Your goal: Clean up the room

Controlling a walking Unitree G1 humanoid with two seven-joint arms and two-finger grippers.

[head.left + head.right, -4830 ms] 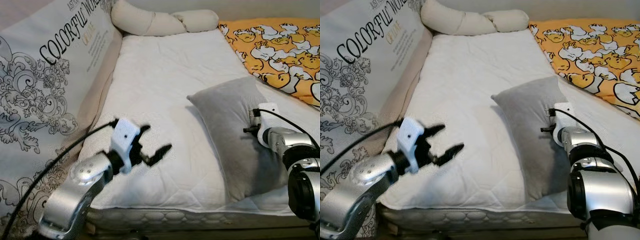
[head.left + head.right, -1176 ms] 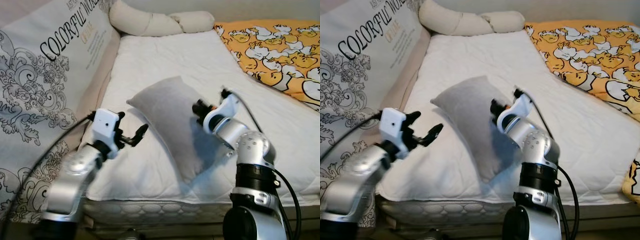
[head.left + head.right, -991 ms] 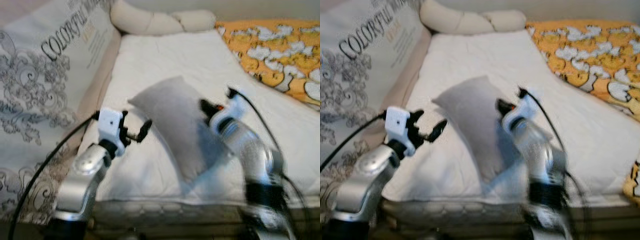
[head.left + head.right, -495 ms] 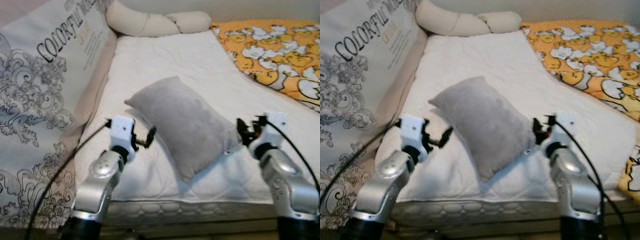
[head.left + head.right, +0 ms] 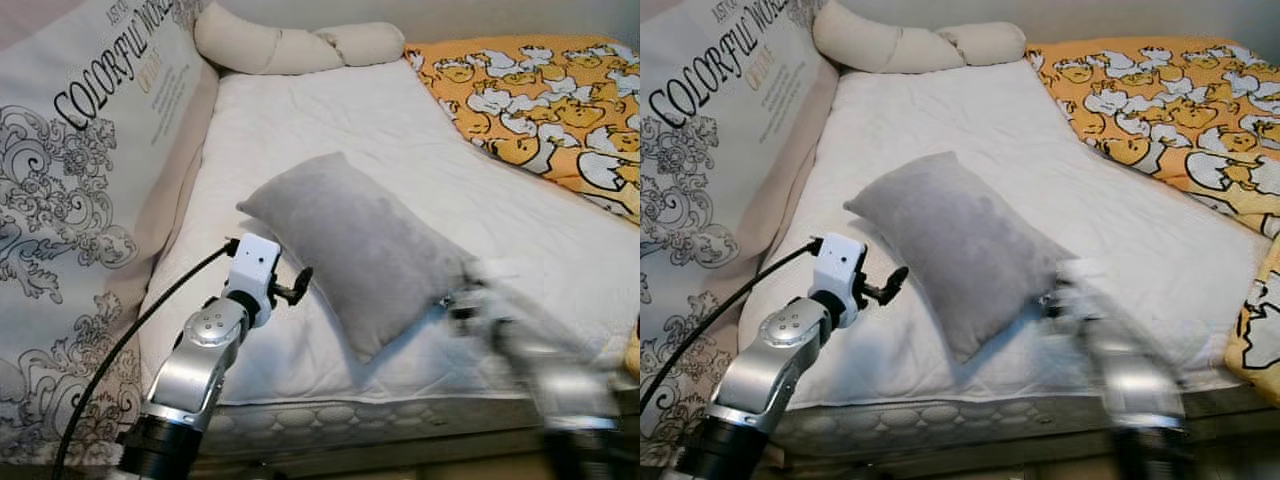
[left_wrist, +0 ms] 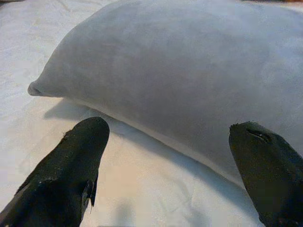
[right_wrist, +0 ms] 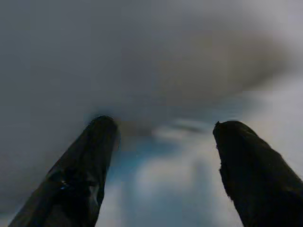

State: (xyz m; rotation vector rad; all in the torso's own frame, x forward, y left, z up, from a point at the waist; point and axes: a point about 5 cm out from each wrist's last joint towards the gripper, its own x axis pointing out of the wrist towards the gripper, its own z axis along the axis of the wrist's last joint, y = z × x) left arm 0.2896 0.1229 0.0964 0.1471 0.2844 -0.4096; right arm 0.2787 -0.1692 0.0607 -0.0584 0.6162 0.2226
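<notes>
Grey plush pillow (image 5: 365,245) is lying diagonally on the white mattress (image 5: 400,130) near the front edge, nobody gripping it. The left gripper (image 6: 168,165) is hovering just beside its near-left edge with fingers (image 6: 71,170) spread wide and empty, probably lining up a grab. The right gripper (image 7: 163,165) is blurry at the other end, fingers also apart, holding nothing. The duck blanket (image 5: 540,90) is sitting off to the right.

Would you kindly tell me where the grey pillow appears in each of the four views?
Left eye: grey pillow, centre, on the white mattress.
Right eye: centre-left.
Left wrist: beyond the open left gripper.
Right wrist: blurred grey beyond the open right gripper.
Shared landmark: white mattress.
</notes>
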